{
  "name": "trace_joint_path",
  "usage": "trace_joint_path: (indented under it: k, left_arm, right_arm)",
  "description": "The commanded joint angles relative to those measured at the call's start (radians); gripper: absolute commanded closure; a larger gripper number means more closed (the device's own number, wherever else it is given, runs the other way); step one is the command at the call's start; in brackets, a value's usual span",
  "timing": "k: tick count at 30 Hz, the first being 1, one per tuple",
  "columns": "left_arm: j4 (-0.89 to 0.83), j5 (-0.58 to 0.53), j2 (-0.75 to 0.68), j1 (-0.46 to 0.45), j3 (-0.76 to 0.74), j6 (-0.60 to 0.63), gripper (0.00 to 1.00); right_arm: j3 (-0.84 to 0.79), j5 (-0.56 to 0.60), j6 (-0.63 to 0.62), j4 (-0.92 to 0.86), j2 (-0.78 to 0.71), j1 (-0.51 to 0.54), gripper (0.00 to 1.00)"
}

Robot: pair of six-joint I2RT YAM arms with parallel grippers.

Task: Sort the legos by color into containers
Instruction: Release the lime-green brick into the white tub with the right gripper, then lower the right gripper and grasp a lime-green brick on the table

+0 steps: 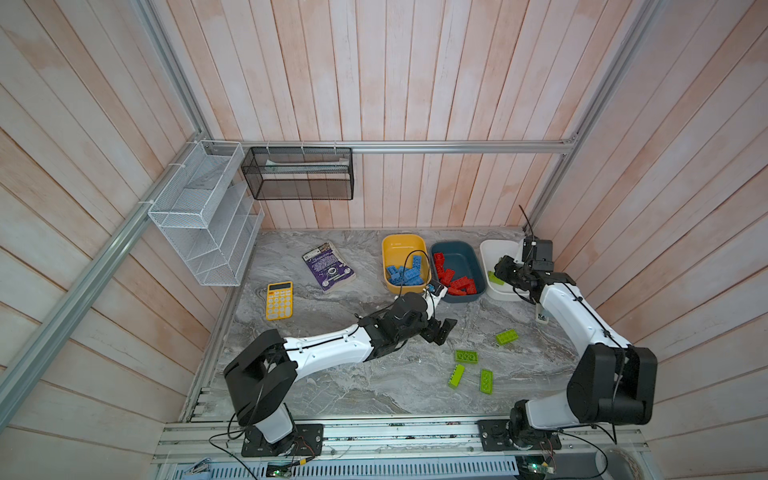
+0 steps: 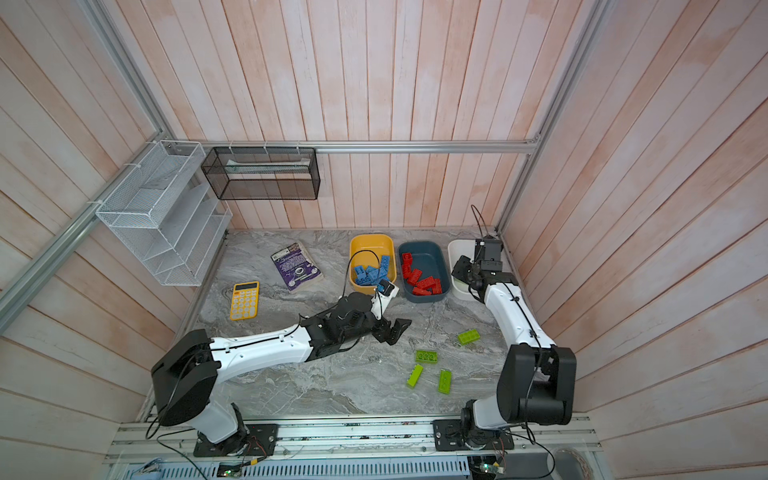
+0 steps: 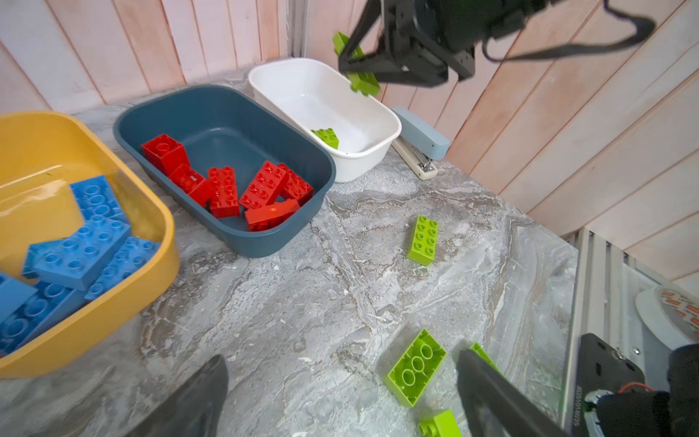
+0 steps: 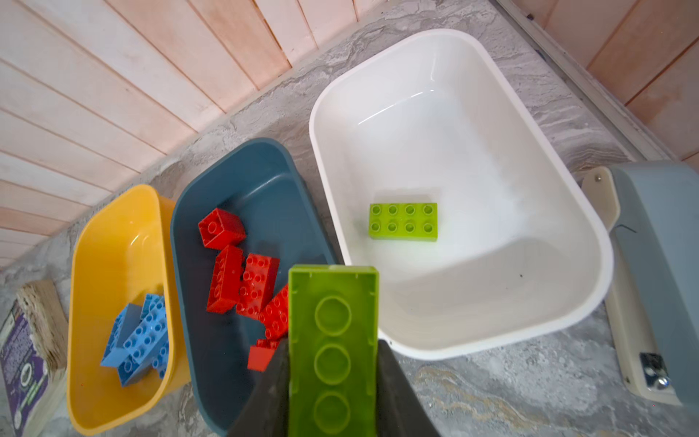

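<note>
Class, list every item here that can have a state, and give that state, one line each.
left gripper, open and empty.
right gripper, shut on held green lego.
yellow tub, holds blue legos.
teal tub, holds red legos.
white tub, holds one sorted green lego.
loose green legos, four on the table, unsorted.
book, closed.

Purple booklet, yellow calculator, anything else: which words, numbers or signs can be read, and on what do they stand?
Nothing can be quoted with certainty.
purple booklet: white print on the cover, too blurred to read.
yellow calculator: key signs too small to read.
white label at the left arm's wrist: sideways digits, too blurred.
</note>
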Motion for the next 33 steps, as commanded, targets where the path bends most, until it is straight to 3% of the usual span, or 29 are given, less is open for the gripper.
trace_joint_path:
  k: [1,8,9,12,14,21,28,33]
  left_arm:
    - [0.012,0.061,0.079,0.003,0.082,0.028,0.05]
    - [0.003,0.09,0.208,0.003,0.188,0.055,0.05]
    - [0.006,0.091,0.216,0.003,0.191,0.056,0.05]
    - [0.016,0.094,0.229,0.003,0.196,0.061,0.04]
    - [0.014,0.093,0.232,0.005,0.202,0.058,0.05]
    - [0.03,0.101,0.161,0.004,0.143,0.024,0.05]
    - [0.045,0.064,-0.012,0.006,-0.039,-0.021,0.05]
    - [0.037,0.038,-0.171,0.001,-0.198,-0.051,0.05]
  right_arm:
    - [0.069,-0.034,0.035,0.012,0.092,-0.039,0.85]
    - [0.199,-0.026,0.03,0.0,0.253,-0.114,0.77]
    - [0.209,-0.025,0.028,-0.002,0.267,-0.117,0.71]
    - [0.233,-0.01,0.027,-0.014,0.287,-0.121,0.4]
    - [0.233,-0.007,0.029,-0.011,0.281,-0.121,0.31]
    - [0.191,0.03,0.011,-0.03,0.183,-0.078,0.27]
    - [0.071,0.144,-0.045,-0.107,-0.003,0.167,0.26]
    - [-0.066,0.232,-0.051,-0.163,-0.152,0.347,0.2]
